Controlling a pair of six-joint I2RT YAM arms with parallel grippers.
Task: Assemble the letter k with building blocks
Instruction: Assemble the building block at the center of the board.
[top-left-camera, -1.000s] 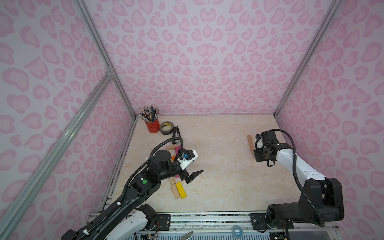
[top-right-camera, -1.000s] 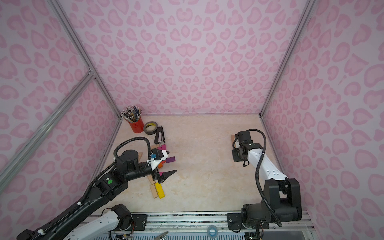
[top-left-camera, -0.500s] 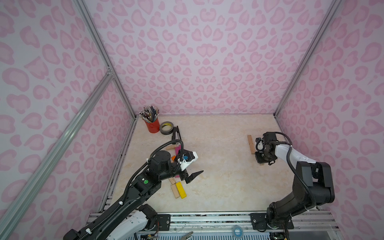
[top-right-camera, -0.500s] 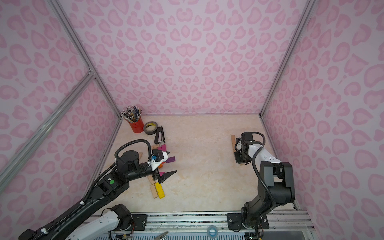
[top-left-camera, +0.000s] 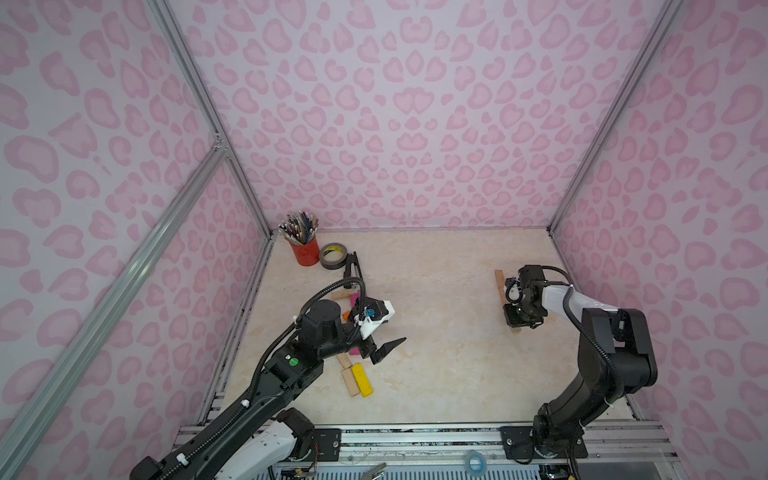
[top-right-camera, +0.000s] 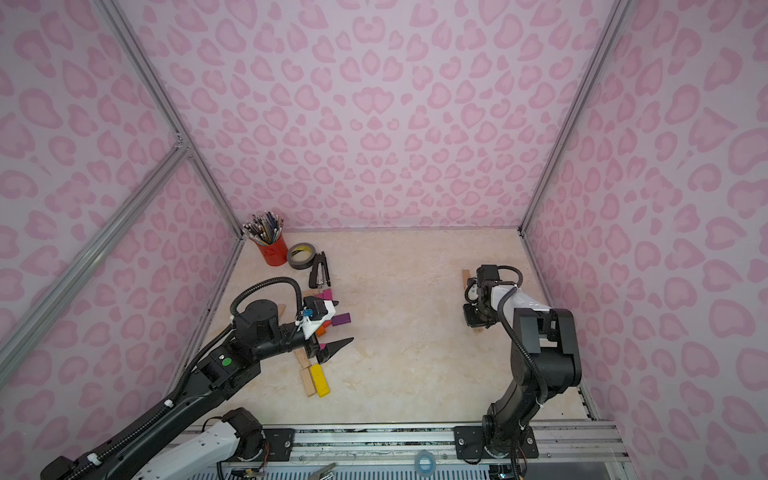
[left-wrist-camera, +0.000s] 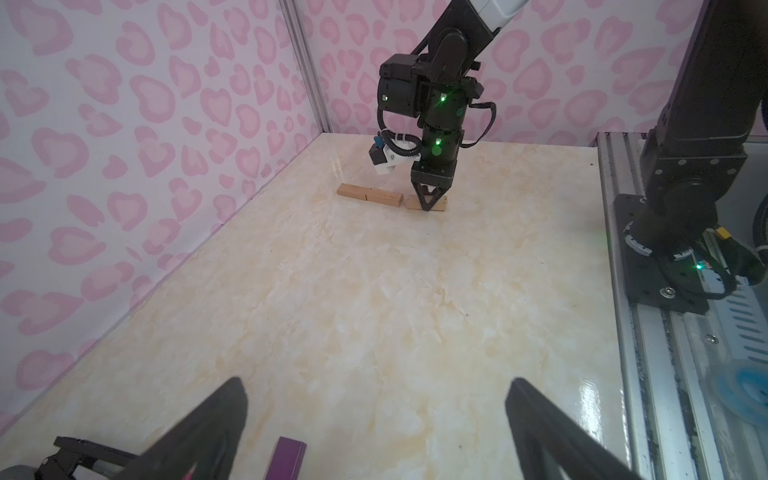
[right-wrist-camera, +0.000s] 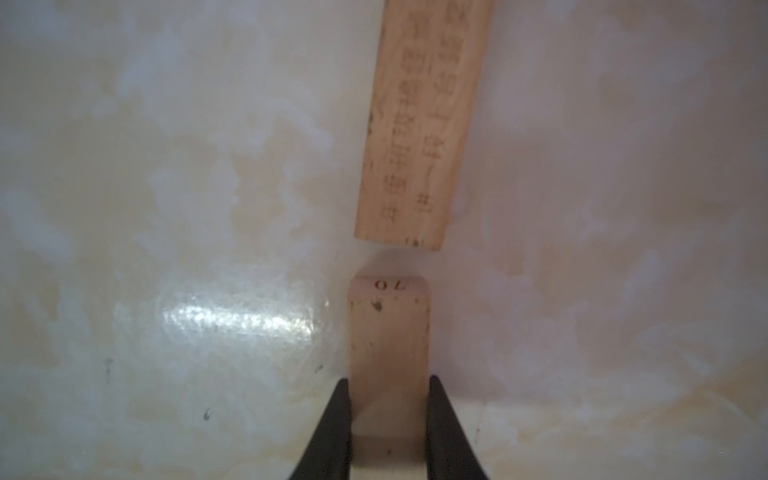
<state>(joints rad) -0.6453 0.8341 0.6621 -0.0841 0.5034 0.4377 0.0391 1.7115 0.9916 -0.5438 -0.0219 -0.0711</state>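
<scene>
Right gripper (right-wrist-camera: 388, 379), clamped on a plain wood block (right-wrist-camera: 388, 332), holds it end-on just short of the laid wood row (left-wrist-camera: 370, 194), right of frame in both top views; apparently only the K's stem so far. Left gripper (left-wrist-camera: 376, 380) hangs spread-jawed over the spare blocks (top-left-camera: 359, 378), centre-left on the desk (top-left-camera: 436, 332).

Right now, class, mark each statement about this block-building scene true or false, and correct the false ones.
1. The right gripper is clamped on a plain wooden block. True.
2. That block touches the printed block ahead of it. False: a narrow gap shows between them.
3. The left gripper is closed on a block. False: its jaws stand open and empty.
4. A yellow block lies alongside a bare wooden block. True.
5. The pencil cup is blue. False: it is red.
</scene>
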